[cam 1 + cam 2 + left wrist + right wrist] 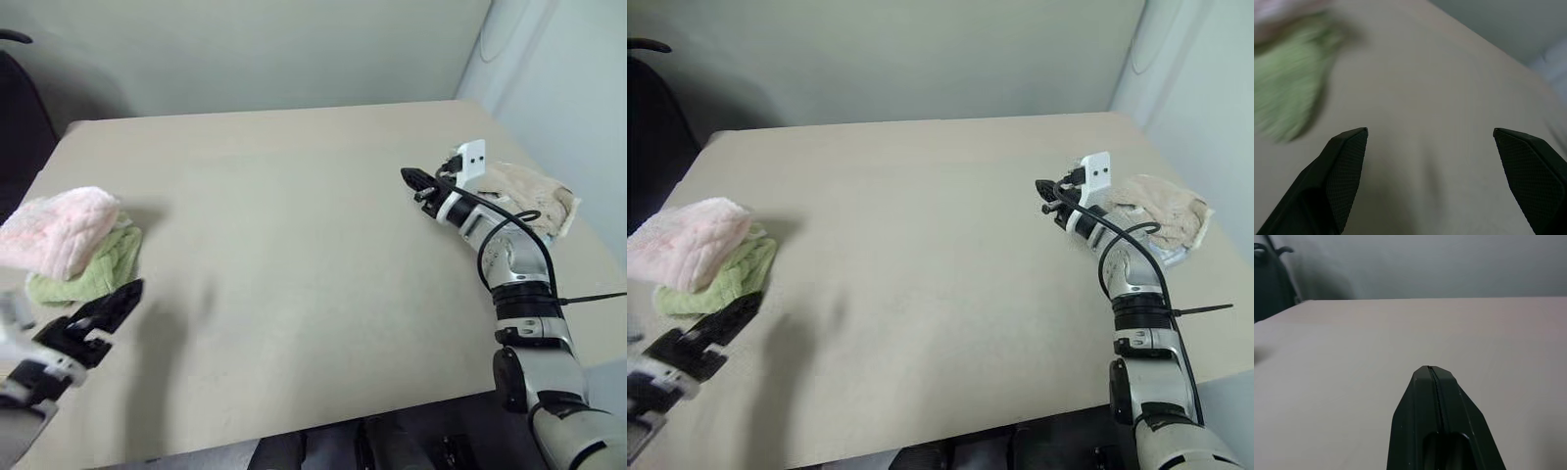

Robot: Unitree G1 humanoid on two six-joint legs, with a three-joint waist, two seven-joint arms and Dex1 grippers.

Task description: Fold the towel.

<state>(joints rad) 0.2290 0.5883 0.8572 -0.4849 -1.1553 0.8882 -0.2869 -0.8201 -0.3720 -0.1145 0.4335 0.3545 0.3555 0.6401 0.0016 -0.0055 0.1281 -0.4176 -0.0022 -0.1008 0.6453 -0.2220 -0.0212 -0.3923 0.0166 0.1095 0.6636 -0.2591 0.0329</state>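
Resting folded on the lime-green towel at the desk's left edge, the towel is forming a stack, but folding does not look complete. The left tool is hovering just beside that stack, fingers spread wide and empty. The right tool, fingers pressed together and empty, is pointing across the bare desk, near the beige towel.

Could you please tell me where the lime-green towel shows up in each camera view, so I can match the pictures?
Left eye view: green towel at the table's left edge, under the pink towel.
Right eye view: same spot.
Left wrist view: blurred, beyond the open fingers.
Shared landmark: the tan table.
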